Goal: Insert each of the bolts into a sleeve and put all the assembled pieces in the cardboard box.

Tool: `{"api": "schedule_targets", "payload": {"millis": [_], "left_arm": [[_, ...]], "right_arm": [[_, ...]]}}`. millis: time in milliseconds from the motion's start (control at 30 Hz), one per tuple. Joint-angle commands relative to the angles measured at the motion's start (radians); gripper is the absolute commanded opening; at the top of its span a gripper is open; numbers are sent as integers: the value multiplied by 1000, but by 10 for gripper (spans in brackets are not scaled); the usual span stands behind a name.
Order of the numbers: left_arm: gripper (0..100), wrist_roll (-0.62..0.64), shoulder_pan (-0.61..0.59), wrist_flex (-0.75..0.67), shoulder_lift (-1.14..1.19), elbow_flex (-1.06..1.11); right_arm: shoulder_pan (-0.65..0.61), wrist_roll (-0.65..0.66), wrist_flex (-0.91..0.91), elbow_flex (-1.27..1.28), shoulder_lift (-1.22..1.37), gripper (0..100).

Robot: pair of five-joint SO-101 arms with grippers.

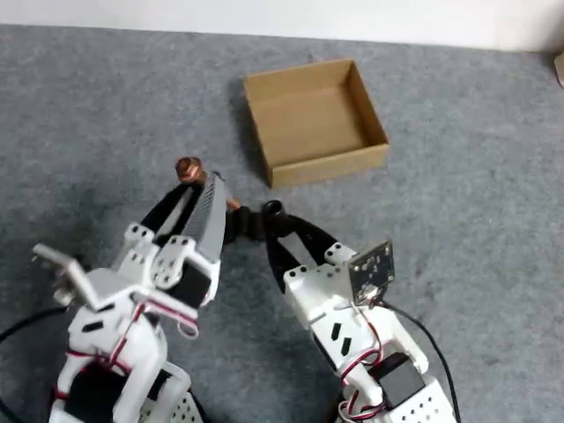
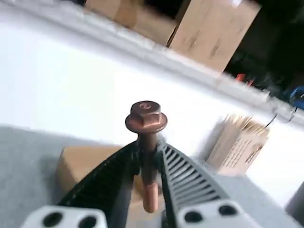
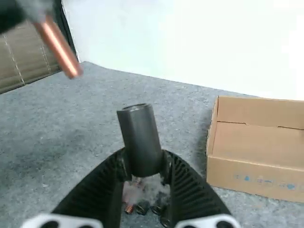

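Currently, your left gripper [image 2: 149,151] clamps a copper bolt [image 2: 146,118]; your right gripper [image 3: 145,164] clamps a dark sleeve [image 3: 139,137] near the cardboard box [image 1: 330,166].

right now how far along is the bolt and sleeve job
Done: nothing; the cardboard box looks empty. In hand: the left gripper grips a copper bolt, the right gripper a black sleeve, not yet joined. Left: insert it, box the piece, then handle the small blurred pieces on the carpet.
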Motion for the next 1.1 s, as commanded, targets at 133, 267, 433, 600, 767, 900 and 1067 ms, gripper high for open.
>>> {"api": "schedule_targets", "payload": {"millis": [133,267,433,600,767,900,1067], "left_arm": [[4,17,35,-54,-12,61],[4,20,87,-52,-12,61],[4,75,97,-57,-12,61],[4,72,90,-41,-13,84],[4,72,91,-51,-13,130],[4,72,93,-48,-13,134],[4,72,91,-44,-13,104]], "right_arm": [[-8,12,-33,-7,-12,5],[-8,17,-36,24,-12,5],[-94,115,-36,33,-12,5],[-110,129,-36,33,-13,5],[-70,129,-38,27,-13,5],[-67,129,-38,25,-13,5],[-67,130,-81,35,-12,5]]}}
